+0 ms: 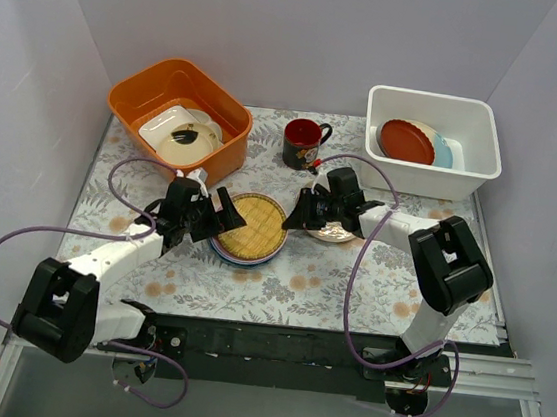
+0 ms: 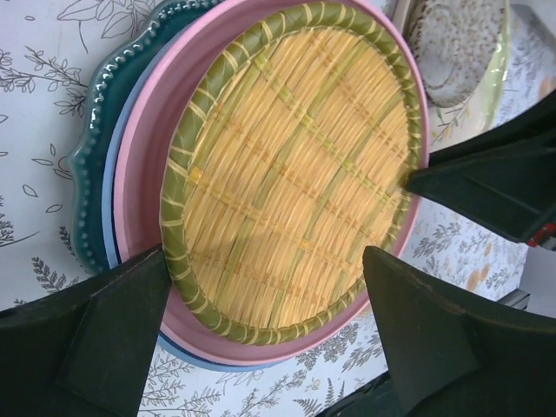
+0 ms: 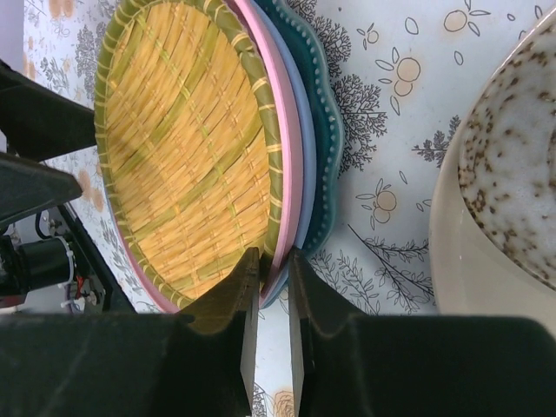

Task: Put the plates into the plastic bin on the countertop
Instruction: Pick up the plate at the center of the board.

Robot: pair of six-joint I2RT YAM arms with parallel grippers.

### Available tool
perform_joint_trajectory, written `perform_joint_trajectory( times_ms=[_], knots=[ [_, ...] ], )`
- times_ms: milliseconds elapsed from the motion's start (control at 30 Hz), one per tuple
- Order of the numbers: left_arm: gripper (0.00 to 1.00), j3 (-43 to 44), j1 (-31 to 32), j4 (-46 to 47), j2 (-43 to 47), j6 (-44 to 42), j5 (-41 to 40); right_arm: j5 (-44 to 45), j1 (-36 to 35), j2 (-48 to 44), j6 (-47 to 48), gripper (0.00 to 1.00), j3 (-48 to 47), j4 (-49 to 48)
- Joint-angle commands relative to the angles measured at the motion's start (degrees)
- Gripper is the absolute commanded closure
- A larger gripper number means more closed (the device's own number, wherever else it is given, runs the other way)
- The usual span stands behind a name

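A stack of plates lies mid-countertop with the yellow woven plate [image 1: 252,226] on top, over a pink plate [image 2: 139,165], a blue one [image 3: 303,148] and a teal one [image 2: 85,156]. My right gripper [image 1: 300,217] is at the stack's right edge. In the right wrist view it [image 3: 273,254] is closed to a narrow gap, with the woven, pink and blue rims between its tips. My left gripper [image 1: 223,218] is open at the stack's left edge, straddling the woven plate [image 2: 287,165] without touching it. The white plastic bin [image 1: 437,98] at back right holds a red-brown plate [image 1: 408,141] and a pale blue plate [image 1: 448,153].
A cream speckled plate [image 1: 336,235] lies under my right arm, right of the stack [image 3: 512,165]. A dark mug [image 1: 304,143] stands behind the stack. An orange tub [image 1: 136,92] with white dishes sits at back left. White walls enclose the countertop [image 1: 279,289].
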State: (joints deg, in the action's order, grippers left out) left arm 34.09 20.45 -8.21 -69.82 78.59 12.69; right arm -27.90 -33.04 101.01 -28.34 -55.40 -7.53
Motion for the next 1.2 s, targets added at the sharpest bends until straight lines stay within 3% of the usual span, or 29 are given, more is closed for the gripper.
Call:
perform_joint_trajectory(
  times_ms=[0,267,533,667,767,800,867,967,1067,1167],
  knots=[
    [0.12,-2.61,0.65,10.39,4.6,3.85,9.09,-1.19,-1.33,1.64,1.09,0.85,1.08,-0.64],
    [0.13,-7.1,0.65,18.48,9.0,6.4,11.66,-1.81,-1.42,1.73,0.48,0.87,1.43,-1.96],
    [0.28,-12.99,0.65,27.46,12.7,10.27,12.18,-2.77,-1.42,1.56,-0.14,0.88,1.61,-3.28],
    [0.43,-11.5,0.65,24.65,10.59,8.52,12.01,-3.21,-1.42,1.56,-0.31,0.88,1.7,-3.72],
    [0.7,-10.97,0.65,23.42,9.97,7.81,11.66,-3.04,-1.42,1.03,-0.31,0.88,2.05,-3.9],
    [0.88,-10.45,0.65,21.76,9.88,7.64,10.53,-3.04,-1.42,0.68,-0.4,0.86,2.13,-4.07],
    [1.0,-9.92,0.65,20.43,9.79,7.28,9.55,-3.04,-1.42,-0.28,-0.75,0.83,2.66,-4.68],
    [1.0,-9.3,0.65,18.32,9.7,6.76,7.88,-3.21,-1.42,-1.86,-1.28,0.74,3.19,-5.91],
    [1.0,-9.3,0.65,17.09,10.49,6.76,6.74,-2.69,-1.5,-3.45,-1.37,0.59,3.37,-6.36],
    [1.0,-8.86,0.65,16.03,11.9,6.76,5.33,-2.16,-1.42,-5.2,-1.28,0.36,3.89,-7.06]
  ],
)
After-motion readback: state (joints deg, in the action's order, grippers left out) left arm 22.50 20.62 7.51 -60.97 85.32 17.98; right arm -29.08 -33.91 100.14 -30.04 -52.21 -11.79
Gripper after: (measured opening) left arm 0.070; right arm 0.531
